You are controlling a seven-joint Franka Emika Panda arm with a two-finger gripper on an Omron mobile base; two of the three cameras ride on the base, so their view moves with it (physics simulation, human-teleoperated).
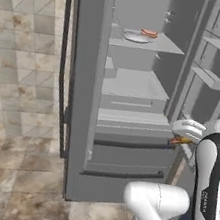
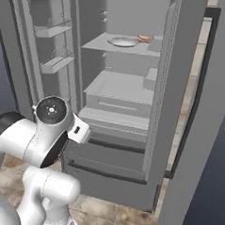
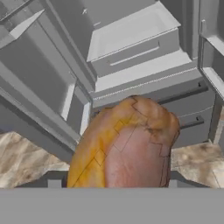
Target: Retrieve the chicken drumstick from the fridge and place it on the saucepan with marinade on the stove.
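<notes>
The arm is reaching across the front of the open fridge [image 1: 87, 78], and the gripper [image 1: 180, 140] is hanging just outside the lower shelves with the chicken drumstick [image 3: 127, 146] caught in it. In the hand view the drumstick is sitting right at the fingers, rising from between them and covering the fingertips themselves, so I cannot see exactly where they are biting; the jaws are standing partly apart, closed onto the meat rather than onto each other. In the left base view a sliver of orange is poking out just under the white hand, clear of the fridge's shelves and drawers. Beyond the fingers the grey drawer fronts and the tiled floor [image 3: 26, 157] are showing, and far above the fingers, on an upper shelf, a plate [image 1: 137, 37] with some other food is sitting untouched. The drumstick looks to me like a light, fairly firm piece with a rounded, lumpy, possibly slick skin, so I would judge that a hold across its thicker middle is safest, since a grip near a tapering end could let it swivel or slide out while the arm is swinging. It is not fragile, but its roundness is making the grip the weak point on the way to the stove.
</notes>
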